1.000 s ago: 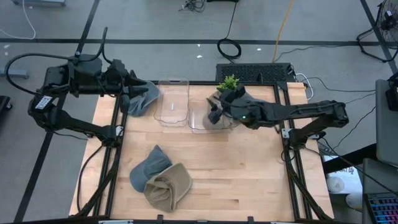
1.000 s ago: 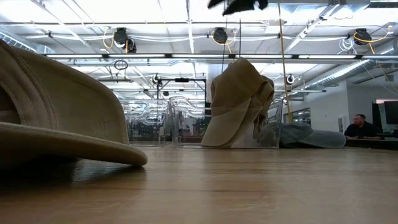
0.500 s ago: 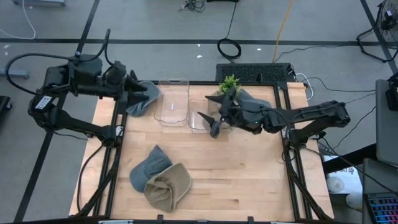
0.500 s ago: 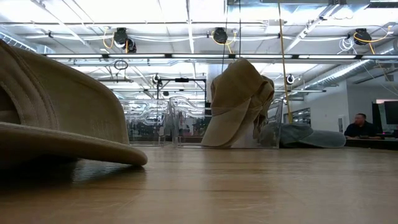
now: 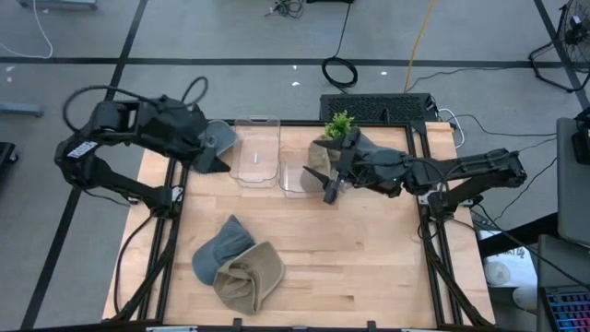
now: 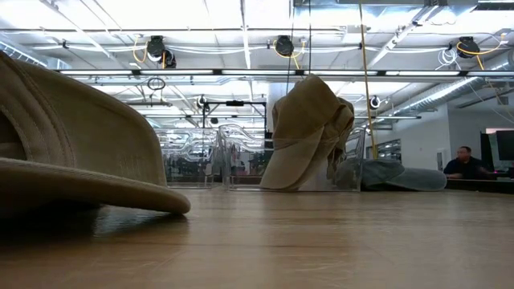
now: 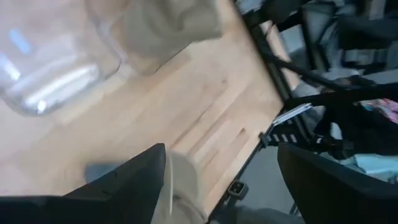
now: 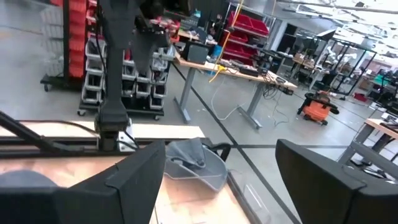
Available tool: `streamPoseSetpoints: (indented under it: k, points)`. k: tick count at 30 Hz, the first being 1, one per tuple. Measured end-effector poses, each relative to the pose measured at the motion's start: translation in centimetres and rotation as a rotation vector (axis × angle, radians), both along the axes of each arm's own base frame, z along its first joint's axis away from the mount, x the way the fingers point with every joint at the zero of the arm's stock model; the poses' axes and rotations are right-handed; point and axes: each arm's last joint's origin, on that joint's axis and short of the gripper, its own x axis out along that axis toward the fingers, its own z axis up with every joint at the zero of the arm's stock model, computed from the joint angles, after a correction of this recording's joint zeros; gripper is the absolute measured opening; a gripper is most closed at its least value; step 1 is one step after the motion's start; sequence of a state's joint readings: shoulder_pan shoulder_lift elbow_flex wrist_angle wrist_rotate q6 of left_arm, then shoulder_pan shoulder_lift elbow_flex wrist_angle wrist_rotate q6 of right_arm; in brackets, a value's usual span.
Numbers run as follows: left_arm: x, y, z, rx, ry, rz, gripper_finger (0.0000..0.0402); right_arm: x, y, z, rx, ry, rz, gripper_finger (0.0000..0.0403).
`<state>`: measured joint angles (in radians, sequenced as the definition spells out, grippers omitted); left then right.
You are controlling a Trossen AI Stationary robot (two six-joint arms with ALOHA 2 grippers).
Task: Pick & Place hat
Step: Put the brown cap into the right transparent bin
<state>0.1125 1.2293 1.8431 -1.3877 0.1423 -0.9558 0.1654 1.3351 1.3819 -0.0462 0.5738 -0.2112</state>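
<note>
1. Wooden table (image 5: 369, 258) fills the high view, framed by dark rails, with grey floor and cables around it; we read it from left to right.
2. Far left, our left gripper (image 5: 214, 159) hangs by the table's back left corner with its fingers spread wide and nothing between them. A grey hat (image 5: 219, 138) lies just beside it, at the table's edge.
3. Next come two clear bins. We see nothing in the left bin (image 5: 257, 150). The right bin (image 5: 300, 173) holds a tan hat (image 6: 305, 132), which in the low view stands slumped against the bin's wall.
4. Near the front edge, left of centre, a second grey hat (image 5: 217, 249) and a second tan hat (image 5: 249, 277) lie touching, the tan one partly over the grey.
5. Right of centre, our right gripper (image 5: 330, 189) hovers at the right bin's near corner, fingers apart and empty. A small green plant (image 5: 338, 123) stands behind it.
6. We judge these hats light, soft and floppy: the crowns crumple and fold, so they will sag in a pinch. The brim looks stiffer, and we would take hold there or on a bunched fold of crown.
7. Colours are plain tan and slate grey, cloth matte, with curved brims.
</note>
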Motion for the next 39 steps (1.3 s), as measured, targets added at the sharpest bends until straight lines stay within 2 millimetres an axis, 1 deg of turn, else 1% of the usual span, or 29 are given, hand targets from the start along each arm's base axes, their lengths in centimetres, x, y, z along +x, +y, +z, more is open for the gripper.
streamPoseSetpoints:
  k: [4, 8, 12, 18, 22, 26, 31, 36, 39]
  points:
    - [1.3, -0.2, -1.1, -0.043, 0.114, 0.013, 0.0319, -1.0, -0.2, 0.3, -0.005, 0.028, -0.003, 0.0295]
    - [3.0, -0.6, -2.4, -0.05, 0.228, -0.01, 0.0319, -1.8, -0.3, 0.3, 0.066, 0.036, -0.008, 0.0295]
    - [4.6, -1.2, -3.6, -0.037, 0.304, -0.078, 0.0319, -2.4, -0.4, 0.4, 0.116, 0.038, -0.015, 0.0295]
    - [6.4, -2.4, -5.1, 0.004, 0.402, -0.171, 0.0319, -2.7, -0.4, 0.7, 0.119, 0.025, -0.013, 0.0295]
    - [7.1, -3.4, -7.0, 0.064, 0.486, -0.184, 0.0319, -2.8, -0.4, 0.7, 0.12, 0.024, -0.013, 0.0295]
    - [7.5, -3.3, -9.5, 0.044, 0.586, -0.128, 0.0319, -2.8, -0.4, 0.7, 0.12, 0.024, -0.012, 0.0295]
    - [8.8, -3.8, -12.1, 0.014, 0.55, -0.103, 0.0319, -2.8, -0.4, 0.6, 0.083, 0.048, -0.008, 0.0295]
    - [9.5, -4.0, -15.0, -0.056, 0.549, -0.099, 0.0319, -2.9, -0.5, 0.1, 0.062, 0.111, -0.009, 0.0295]
    - [9.9, -4.5, -16.4, -0.084, 0.534, -0.114, 0.0319, -3.0, -0.4, -0.3, 0.059, 0.154, 0.0, 0.0295]
